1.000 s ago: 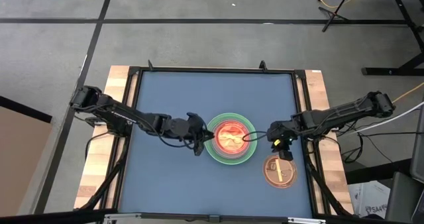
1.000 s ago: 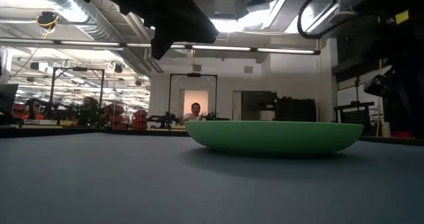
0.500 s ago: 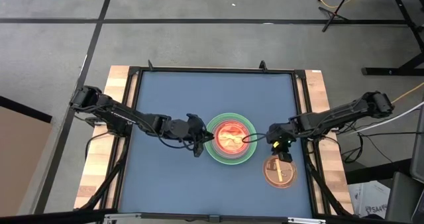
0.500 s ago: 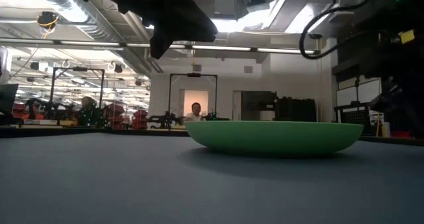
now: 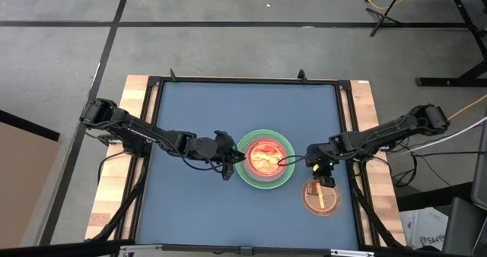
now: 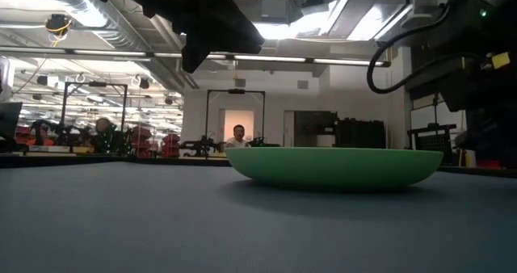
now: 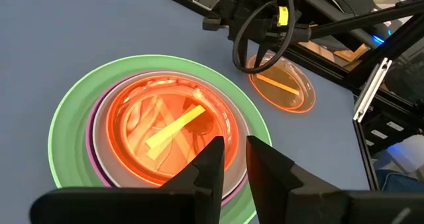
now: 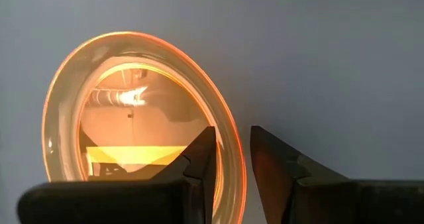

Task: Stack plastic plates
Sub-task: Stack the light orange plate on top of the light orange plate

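A stack of plates stands mid-table: a large green plate [image 5: 242, 170] at the bottom, a magenta rim [image 7: 101, 174] in it, and translucent orange-red plates [image 7: 165, 128] on top. One small translucent orange plate [image 5: 321, 199] lies alone on the mat at the near right. My right gripper [image 5: 324, 182] is low over this plate's far edge. It is open, with one finger on either side of the rim [image 8: 232, 141]. My left gripper [image 5: 230, 164] hovers just left of the stack, open by a narrow gap [image 7: 234, 159] and empty.
The blue mat [image 5: 198, 112] is bare at the far side and near left. A black frame [image 5: 346, 120] and wooden side strips [image 5: 371, 105] border it. Cables loop off my right arm [image 7: 265, 25] above the right side of the stack.
My right gripper has gone down and a little toward the table's near edge, onto the far rim of the single orange plate. The plates and my left gripper have kept still.
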Action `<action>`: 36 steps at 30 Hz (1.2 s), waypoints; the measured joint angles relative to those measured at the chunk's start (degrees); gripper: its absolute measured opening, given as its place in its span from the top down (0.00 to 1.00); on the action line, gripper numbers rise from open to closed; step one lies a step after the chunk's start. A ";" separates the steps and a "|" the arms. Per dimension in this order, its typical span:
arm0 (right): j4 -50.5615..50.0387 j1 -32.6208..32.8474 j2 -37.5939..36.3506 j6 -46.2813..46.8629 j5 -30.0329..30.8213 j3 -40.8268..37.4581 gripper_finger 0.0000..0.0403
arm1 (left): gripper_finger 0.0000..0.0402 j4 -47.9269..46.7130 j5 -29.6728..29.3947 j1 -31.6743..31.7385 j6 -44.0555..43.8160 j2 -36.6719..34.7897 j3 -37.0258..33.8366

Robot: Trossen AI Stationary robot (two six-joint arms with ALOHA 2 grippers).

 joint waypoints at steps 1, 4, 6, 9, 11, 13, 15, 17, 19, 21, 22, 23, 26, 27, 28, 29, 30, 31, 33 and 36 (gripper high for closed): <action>0.06 0.00 0.24 -0.05 0.00 0.02 0.79 | 0.86 0.00 -0.01 0.00 0.00 0.00 0.00; -0.18 0.00 1.08 -0.23 0.00 0.02 0.79 | 0.86 -0.12 0.01 0.00 0.00 0.00 0.00; -0.22 0.00 1.87 -0.29 0.00 0.01 0.79 | 0.86 -0.32 0.01 0.00 -0.02 0.01 0.00; -0.03 0.00 3.06 -0.29 -0.13 0.15 0.79 | 0.86 -0.61 0.01 0.00 -0.02 0.02 0.00; -0.01 -0.03 3.72 -0.29 -0.17 0.19 0.79 | 0.86 -0.81 0.01 0.00 -0.04 0.02 0.00; -0.01 -0.04 4.09 -0.29 -0.20 0.24 0.79 | 0.86 -1.18 0.01 0.00 -0.14 0.02 0.00; -0.03 -0.04 4.16 -0.29 -0.17 0.21 0.79 | 0.86 -1.31 0.01 0.00 -0.17 0.02 0.00; -0.04 -0.04 4.18 -0.29 -0.16 0.21 0.79 | 0.86 -1.29 0.01 0.00 -0.17 0.02 0.00; -0.05 -0.04 4.18 -0.29 -0.15 0.20 0.79 | 0.86 -1.30 0.01 0.00 -0.17 0.02 0.00; -0.07 -0.04 4.18 -0.29 0.05 0.19 0.79 | 0.86 -1.27 0.01 0.00 -0.17 0.02 0.00; -0.07 -0.04 4.19 -0.29 0.18 0.17 0.79 | 0.86 -1.29 0.01 0.00 -0.17 0.02 0.00; -0.11 -0.04 4.21 -0.29 0.26 0.17 0.79 | 0.86 -1.29 0.01 0.00 -0.17 0.02 0.00; -0.14 -0.04 4.23 -0.29 0.38 0.15 0.79 | 0.86 -1.27 0.01 0.00 -0.17 0.02 0.00; -0.14 -0.04 4.23 -0.29 0.42 0.13 0.79 | 0.86 -1.27 0.01 0.00 -0.17 0.02 0.00; -0.16 -0.04 4.23 -0.29 0.44 0.13 0.79 | 0.86 -1.27 0.01 0.00 -0.17 0.02 0.00; -0.17 -0.04 4.23 -0.29 0.46 0.13 0.80 | 0.86 -1.27 0.01 0.00 -0.17 0.02 0.00; -0.18 -0.04 4.23 -0.29 0.48 0.13 0.80 | 0.86 -1.27 0.01 0.00 -0.19 0.02 0.00; -0.20 -0.04 4.23 -0.29 0.52 0.13 0.82 | 0.86 -1.25 0.01 0.00 -0.20 0.02 0.00; -0.26 -0.04 4.25 -0.29 0.59 0.10 0.86 | 0.86 -1.26 0.01 0.00 -0.20 0.02 0.00; -0.29 -0.04 4.25 -0.29 0.85 0.08 0.93 | 0.86 -1.25 0.01 0.00 -0.20 0.02 0.00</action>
